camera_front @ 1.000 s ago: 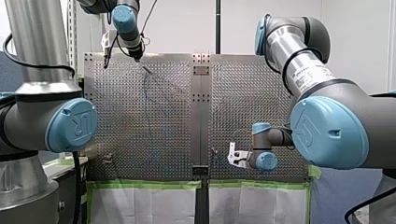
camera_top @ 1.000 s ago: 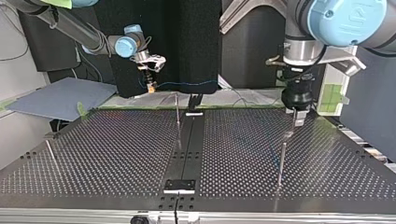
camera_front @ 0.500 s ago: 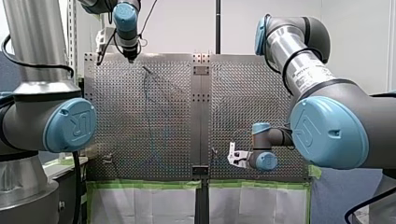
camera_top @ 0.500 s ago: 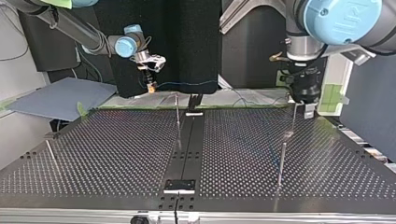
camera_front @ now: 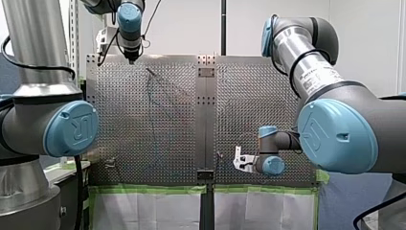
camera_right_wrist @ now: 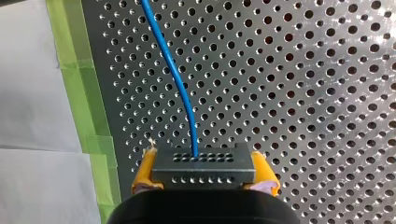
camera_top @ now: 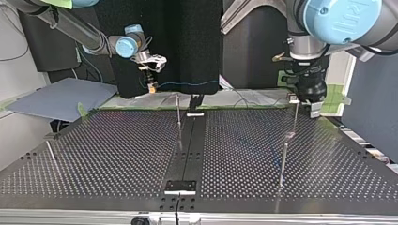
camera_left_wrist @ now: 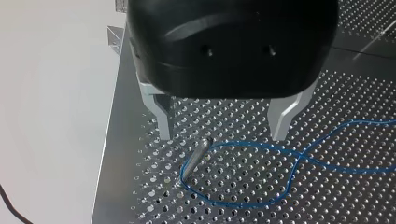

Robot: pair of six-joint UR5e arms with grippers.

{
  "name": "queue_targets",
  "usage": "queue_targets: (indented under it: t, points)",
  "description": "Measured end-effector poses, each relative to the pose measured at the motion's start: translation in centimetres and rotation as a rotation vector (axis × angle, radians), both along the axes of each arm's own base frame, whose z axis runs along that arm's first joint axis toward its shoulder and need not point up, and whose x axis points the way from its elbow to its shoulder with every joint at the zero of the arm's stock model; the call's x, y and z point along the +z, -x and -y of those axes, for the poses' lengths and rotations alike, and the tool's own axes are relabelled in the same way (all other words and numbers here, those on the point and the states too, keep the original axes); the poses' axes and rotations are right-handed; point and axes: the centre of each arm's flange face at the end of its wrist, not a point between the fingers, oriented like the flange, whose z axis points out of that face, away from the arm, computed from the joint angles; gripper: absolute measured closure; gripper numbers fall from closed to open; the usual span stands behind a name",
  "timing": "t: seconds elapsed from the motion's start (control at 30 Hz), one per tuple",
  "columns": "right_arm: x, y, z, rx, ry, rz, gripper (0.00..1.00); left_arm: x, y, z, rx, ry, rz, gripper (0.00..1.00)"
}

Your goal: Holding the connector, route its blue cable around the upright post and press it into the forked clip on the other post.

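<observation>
Two claws: my right gripper [camera_right_wrist: 204,179] clamps the connector [camera_right_wrist: 204,163], my left gripper [camera_left_wrist: 222,136], wide open and empty, hangs over the post [camera_left_wrist: 195,158] the blue cable [camera_right_wrist: 180,91] loops.

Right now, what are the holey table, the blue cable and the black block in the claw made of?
The table looks like bare metal: it glints grey. The blue cable seems plastic-coated wire: smooth, bending softly. The black block looks like matte plastic, but painted metal is possible.
</observation>
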Motion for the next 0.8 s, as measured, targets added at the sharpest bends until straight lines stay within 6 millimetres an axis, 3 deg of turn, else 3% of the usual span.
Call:
queue_targets:
  t: [0.8]
  points:
    - [0.08,-0.05,0.12,0.0,0.003,0.003,1.0,0.0,-0.06,0.2,-0.006,0.004,0.009,0.0]
